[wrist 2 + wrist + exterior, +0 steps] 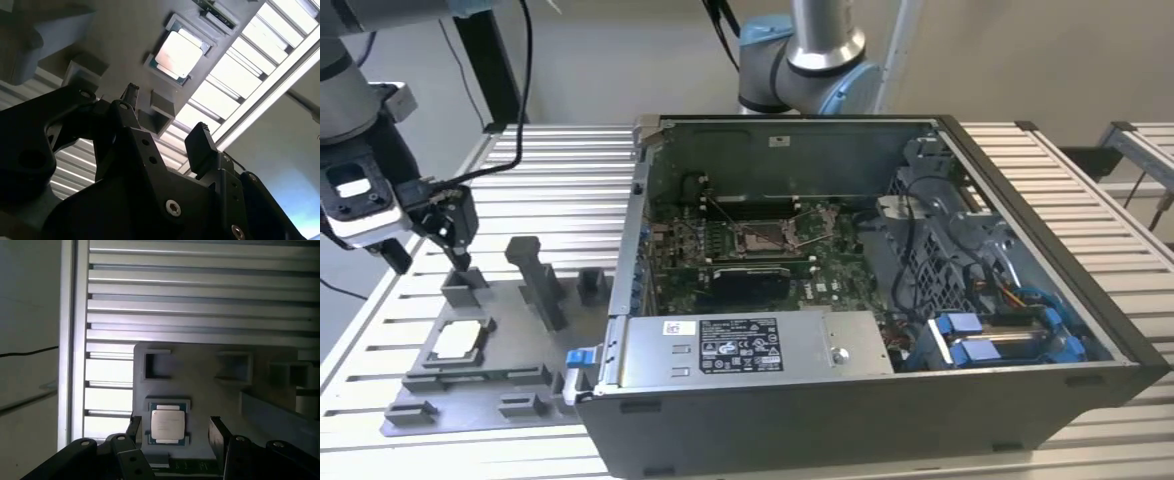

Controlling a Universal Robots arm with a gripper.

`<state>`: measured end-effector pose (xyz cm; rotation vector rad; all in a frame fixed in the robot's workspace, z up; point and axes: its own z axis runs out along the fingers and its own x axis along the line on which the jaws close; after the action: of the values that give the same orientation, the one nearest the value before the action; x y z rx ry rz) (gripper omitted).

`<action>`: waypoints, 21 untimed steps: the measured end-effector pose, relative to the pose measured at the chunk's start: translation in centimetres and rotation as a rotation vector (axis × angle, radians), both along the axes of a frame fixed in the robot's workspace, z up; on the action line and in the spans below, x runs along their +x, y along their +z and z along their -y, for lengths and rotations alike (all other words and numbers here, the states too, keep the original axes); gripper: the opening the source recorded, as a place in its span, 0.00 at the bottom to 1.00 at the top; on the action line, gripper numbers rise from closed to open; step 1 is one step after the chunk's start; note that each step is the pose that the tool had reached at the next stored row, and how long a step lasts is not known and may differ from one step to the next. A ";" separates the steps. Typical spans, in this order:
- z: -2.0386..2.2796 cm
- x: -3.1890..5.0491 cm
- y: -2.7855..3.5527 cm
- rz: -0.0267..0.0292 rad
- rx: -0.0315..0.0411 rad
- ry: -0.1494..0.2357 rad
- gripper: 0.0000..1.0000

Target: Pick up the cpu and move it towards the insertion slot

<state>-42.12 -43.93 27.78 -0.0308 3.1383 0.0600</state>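
Note:
The cpu (458, 342) lies flat in a square pocket of the grey fixture plate (480, 385), at the exterior view's left, its silvery face up. My gripper (430, 255) hangs above the fixture, a little behind the cpu, open and holding nothing. In both wrist views the cpu (168, 426) (179, 52) sits beyond the two black fingers (218, 429), and the gripper (175, 429) (166, 112) is clear of it. The insertion slot (767, 235) is a shiny metal-framed socket on the green board inside the open computer case, well towards the exterior view's right of the gripper.
The open computer case (640, 210) stands between the fixture and the socket, its side wall upright. Grey posts (534, 280) rise from the fixture beside the cpu. A power supply (747, 345) and blue plastic latches (987, 335) fill the case's near side. The slatted metal table (560, 160) carries everything.

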 end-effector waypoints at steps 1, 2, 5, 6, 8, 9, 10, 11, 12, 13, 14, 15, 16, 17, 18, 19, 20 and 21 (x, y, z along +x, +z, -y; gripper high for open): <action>0.04 0.00 -0.18 0.0001 0.0000 0.000 1.00; 0.09 0.01 -0.36 0.0000 0.0000 0.001 1.00; 0.29 0.01 -0.91 -0.0001 -0.0001 0.002 1.00; 0.37 0.01 -1.09 -0.0001 -0.0001 0.002 1.00; 0.52 0.01 -1.46 -0.0001 0.0000 0.003 1.00; 0.59 0.02 -1.64 0.0000 0.0000 0.003 1.00; 0.67 0.02 -1.82 -0.0001 -0.0001 0.004 1.00; 0.76 0.03 -2.01 -0.0001 0.0000 0.004 1.00; 0.84 0.04 -2.19 0.0000 0.0000 0.005 1.00; 0.92 0.04 -2.37 0.0000 0.0000 0.005 1.00; 1.03 0.05 -2.56 -0.0001 0.0000 0.006 1.00; 1.15 0.05 -2.73 -0.0002 -0.0001 0.006 1.00; 1.28 0.05 -2.91 -0.0002 -0.0001 0.007 1.00; 1.42 0.06 -3.11 0.0000 0.0001 0.007 1.00; 1.55 0.06 -3.28 0.0000 0.0000 0.007 1.00; 1.67 0.05 -3.47 0.0000 0.0000 0.008 1.00; 1.79 0.06 -3.64 -0.0001 0.0000 0.008 1.00; 1.90 0.06 -3.83 0.0000 0.0000 0.009 1.00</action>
<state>-42.06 -45.83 23.95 -0.0451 3.1383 0.0601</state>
